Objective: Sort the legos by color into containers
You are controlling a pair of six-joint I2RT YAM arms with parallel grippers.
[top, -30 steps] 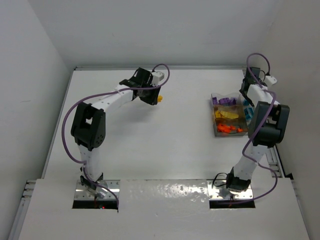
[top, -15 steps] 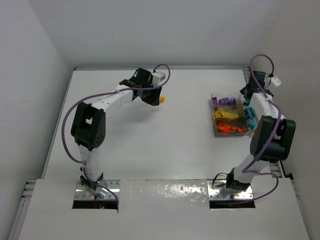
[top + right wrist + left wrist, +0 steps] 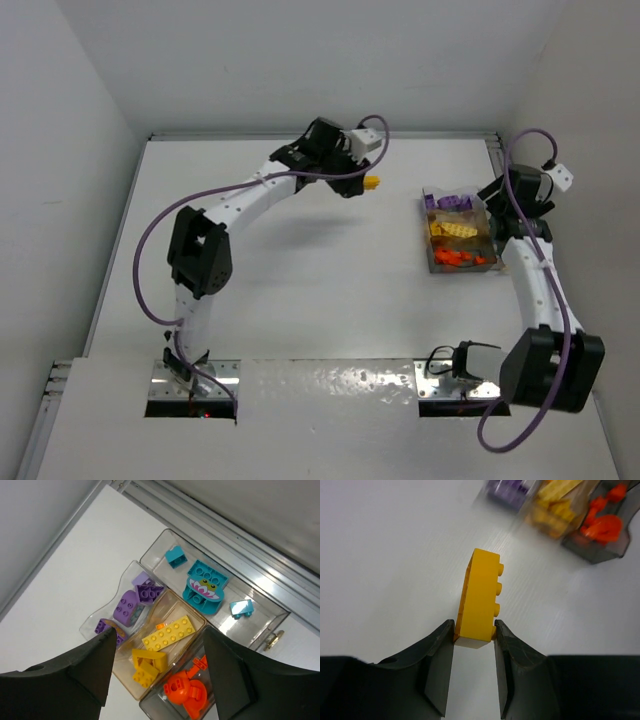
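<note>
My left gripper point(image 3: 362, 183) is shut on a yellow brick point(image 3: 480, 597), held above the table left of the clear divided box point(image 3: 431, 258); the brick also shows in the top view point(image 3: 371, 182). The box's compartments hold purple bricks point(image 3: 131, 605), yellow bricks point(image 3: 168, 634), orange pieces point(image 3: 187, 695) and teal pieces point(image 3: 205, 586). My right gripper point(image 3: 159, 652) is open and empty, above the box, fingers point(image 3: 227, 670) spread wide at the box's back right. In the top view it sits at the box's right side point(image 3: 500, 192).
A metal rail point(image 3: 240, 550) runs along the table's far edge behind the box. White walls close in the table on the left, back and right. The left arm point(image 3: 260, 190) arches across the table's back half.
My left gripper has carried the yellow brick rightwards toward the box. My right arm has swung outward to the right, its gripper staying near the box's right side.
</note>
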